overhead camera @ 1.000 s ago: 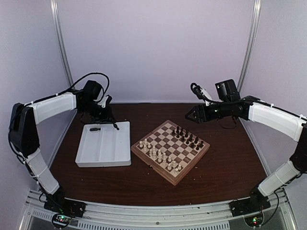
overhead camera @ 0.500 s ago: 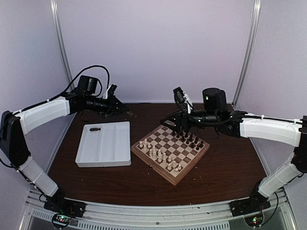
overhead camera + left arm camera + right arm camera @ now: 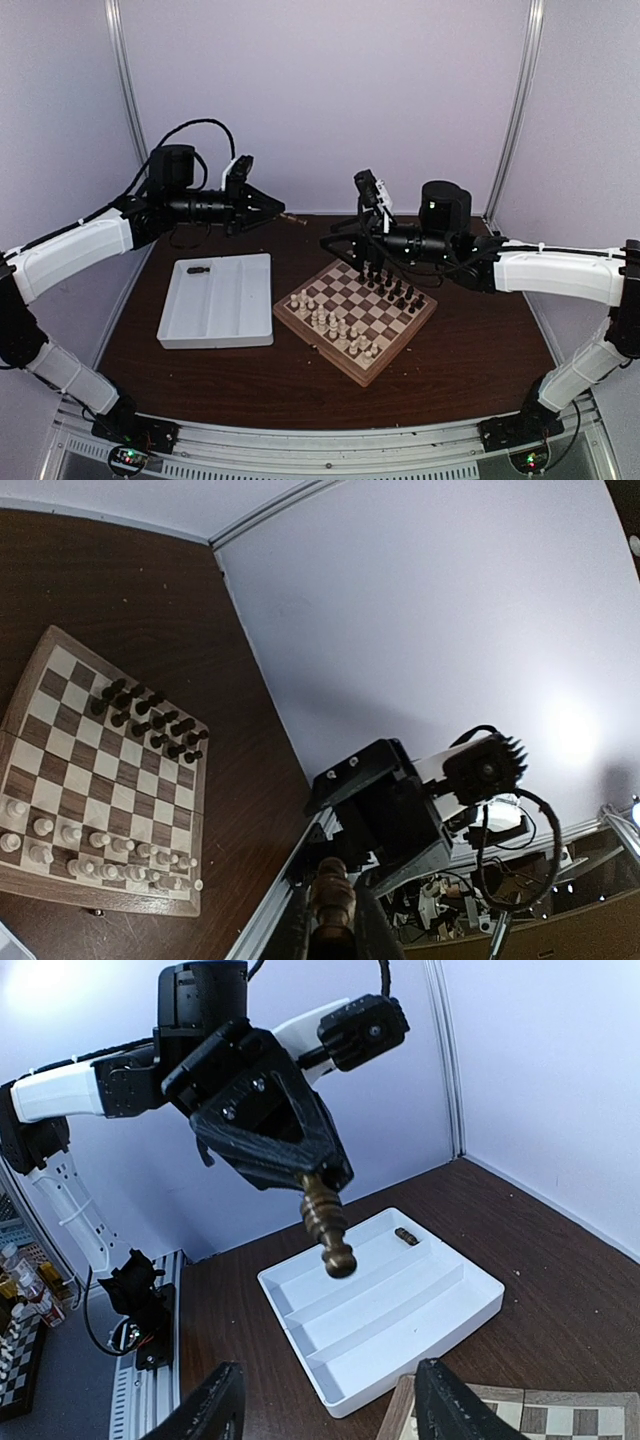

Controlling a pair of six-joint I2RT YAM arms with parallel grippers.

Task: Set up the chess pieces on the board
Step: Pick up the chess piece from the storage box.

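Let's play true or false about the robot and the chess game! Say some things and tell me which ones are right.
1. The left gripper holds a dark chess piece up in the air. True.
2. The right gripper is squeezed shut. False: its fingers stand wide open with nothing between them.
3. The white tray has nothing in it. False: one small dark piece lies at its far end.
4. Cream pieces stand on the board. True.
5. In the top view, the board sits to the left of the white tray. False: it sits to the right of the tray.
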